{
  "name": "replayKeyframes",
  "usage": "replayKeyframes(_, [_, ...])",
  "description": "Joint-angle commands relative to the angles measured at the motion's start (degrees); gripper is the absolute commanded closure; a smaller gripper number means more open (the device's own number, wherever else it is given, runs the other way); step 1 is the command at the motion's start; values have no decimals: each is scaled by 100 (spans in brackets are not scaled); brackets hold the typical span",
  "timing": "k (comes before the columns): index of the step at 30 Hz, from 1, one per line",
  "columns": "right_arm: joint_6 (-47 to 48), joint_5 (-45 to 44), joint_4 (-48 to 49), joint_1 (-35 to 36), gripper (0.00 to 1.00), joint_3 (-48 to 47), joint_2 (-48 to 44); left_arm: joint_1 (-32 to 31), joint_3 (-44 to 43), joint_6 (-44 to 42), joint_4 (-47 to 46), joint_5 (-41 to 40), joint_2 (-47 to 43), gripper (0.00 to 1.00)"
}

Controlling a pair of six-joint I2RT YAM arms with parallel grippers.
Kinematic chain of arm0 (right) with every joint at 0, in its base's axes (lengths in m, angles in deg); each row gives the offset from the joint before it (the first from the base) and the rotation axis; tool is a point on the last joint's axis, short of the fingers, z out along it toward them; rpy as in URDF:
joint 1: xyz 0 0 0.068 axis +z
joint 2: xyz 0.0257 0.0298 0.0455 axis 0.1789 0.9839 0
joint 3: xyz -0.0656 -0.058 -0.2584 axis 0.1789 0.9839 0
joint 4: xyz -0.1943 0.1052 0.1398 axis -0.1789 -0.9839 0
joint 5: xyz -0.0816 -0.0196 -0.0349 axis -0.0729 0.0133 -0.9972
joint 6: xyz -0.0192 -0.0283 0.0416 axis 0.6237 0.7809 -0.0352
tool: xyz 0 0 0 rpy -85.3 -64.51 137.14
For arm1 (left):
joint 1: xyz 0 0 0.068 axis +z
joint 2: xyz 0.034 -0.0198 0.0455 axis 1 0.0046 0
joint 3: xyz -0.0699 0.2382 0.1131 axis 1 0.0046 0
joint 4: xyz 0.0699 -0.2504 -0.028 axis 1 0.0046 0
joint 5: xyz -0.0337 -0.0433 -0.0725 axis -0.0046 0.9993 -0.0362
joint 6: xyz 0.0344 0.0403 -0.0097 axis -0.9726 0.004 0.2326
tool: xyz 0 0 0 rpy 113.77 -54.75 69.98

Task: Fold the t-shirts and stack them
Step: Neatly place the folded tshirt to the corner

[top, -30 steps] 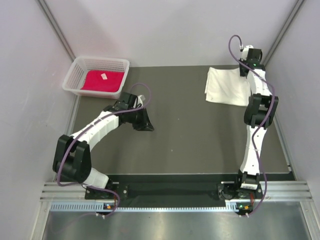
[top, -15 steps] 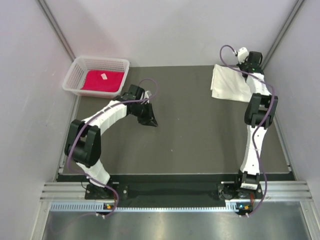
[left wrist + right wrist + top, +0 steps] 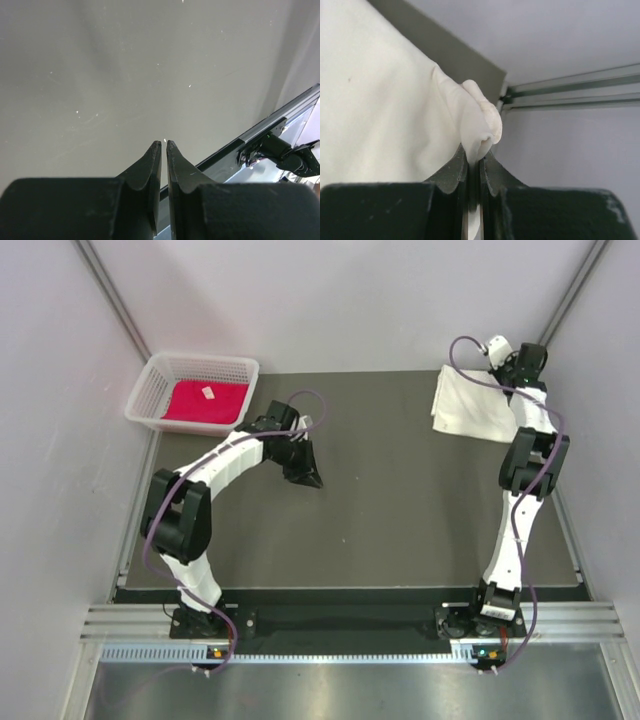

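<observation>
The dark grey matte table (image 3: 400, 530) fills the floor of the white-walled enclosure. At its far right corner lies the large plain cream-white cloth t-shirt (image 3: 468, 410), folded into a rough rectangle. At the far left corner, well apart from it, sits the white plastic mesh basket (image 3: 148, 392). The bright red-magenta cloth t-shirt (image 3: 205, 405) lies folded inside the basket.

The right gripper (image 3: 508, 362) reaches over the far right edge of the cream-white cloth t-shirt (image 3: 380, 95). In the wrist view its jaws (image 3: 476, 152) are clamped on a bunched fold of that cloth, lifted off the table.

The left gripper (image 3: 312, 480) hangs over bare table near the basket. Its jaws (image 3: 164, 143) are almost together with only a thin slit between them, and they hold nothing.

A small white tag (image 3: 208, 393) lies on the red-magenta shirt.
</observation>
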Motion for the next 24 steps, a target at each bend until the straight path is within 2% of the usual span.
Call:
replayKeyframes(1, [98,306,837,-86,100,-627,126,-14,-294,-198,212,40,107,86])
replayKeyframes(4, [-148,551,1477,-103,100,-592,249,-5,-400,-251,300,31,230,86])
replayKeyframes(11, [-245,974,1699,-121,100,-812,530,-5,-558,-295,361,40,415,86])
replayKeyframes(15, [-307,1053,1919,-138,100,-803,618,-5,-558,-313,361,66,477,86])
replayKeyframes(18, [-517,765,2156,-147,100,-812,680,-5,-576,-322,353,75,503,86])
replayKeyframes(19, [-848,615,2391,-138,65,-785,680,-5,-576,-330,353,75,495,86])
replayKeyframes(20, [-948,448,2481,-130,44,-716,628,-5,-567,-322,361,58,477,86])
replayKeyframes(21, [-1009,55,2560,-121,17,-671,601,-5,-558,-330,353,57,468,86])
replayKeyframes(22, [-1149,-140,2630,-103,2,-662,575,-5,-550,-322,353,57,442,86])
replayKeyframes(24, [-1387,-483,2579,-112,0,-645,417,-5,-497,-261,283,57,389,86])
